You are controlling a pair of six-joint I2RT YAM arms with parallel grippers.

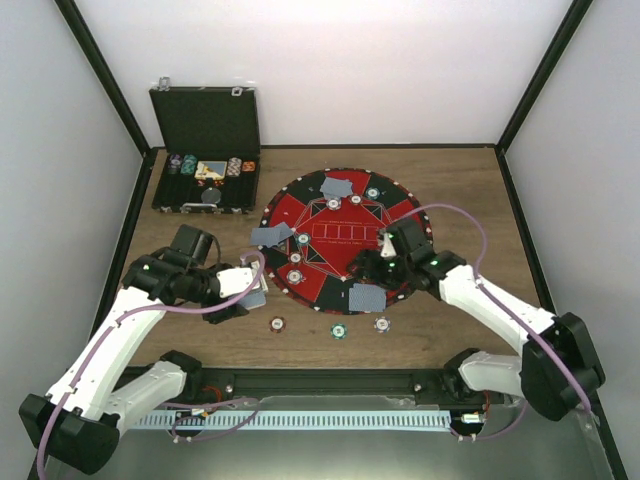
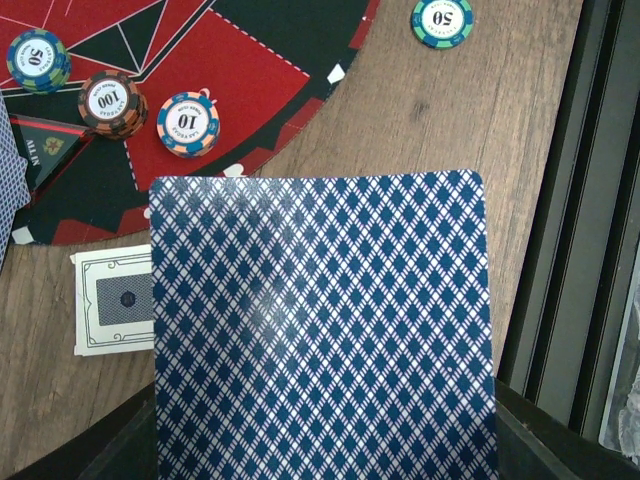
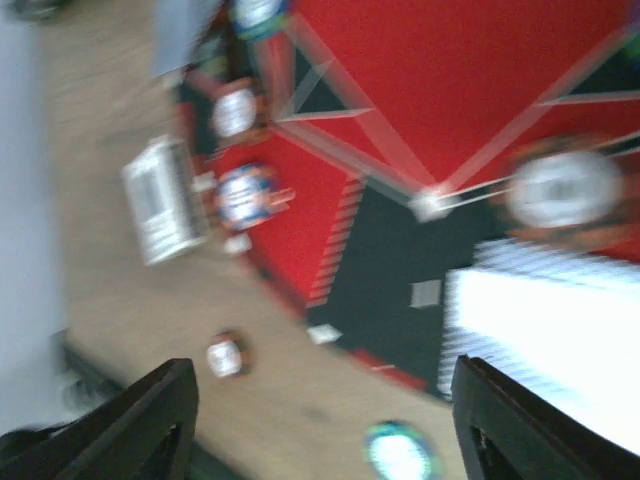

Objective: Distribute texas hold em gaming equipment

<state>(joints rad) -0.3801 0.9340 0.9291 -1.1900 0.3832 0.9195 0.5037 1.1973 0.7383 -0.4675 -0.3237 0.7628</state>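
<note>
A round red and black poker mat [image 1: 312, 212] lies mid-table. Grey-blue playing cards rest on it at the back [image 1: 338, 186], the left [image 1: 271, 235] and the near edge [image 1: 367, 298]. Striped poker chips sit around its rim, and three more lie on the wood in front [image 1: 277, 323], [image 1: 339, 331], [image 1: 382, 324]. My left gripper [image 1: 248, 290] is shut on playing cards; their blue diamond back [image 2: 320, 330] fills the left wrist view and hides the fingers. My right gripper [image 3: 320, 420] hangs open and empty over the mat's near edge, beside a card [image 3: 545, 340].
The black hinged case [image 1: 205, 150] stands open at the back left with chips in it. A white-bordered card [image 2: 112, 315] lies on the wood by the mat's edge. Nearby chips read 10 [image 2: 188, 124], 100 [image 2: 112, 102] and 50 [image 2: 442, 20].
</note>
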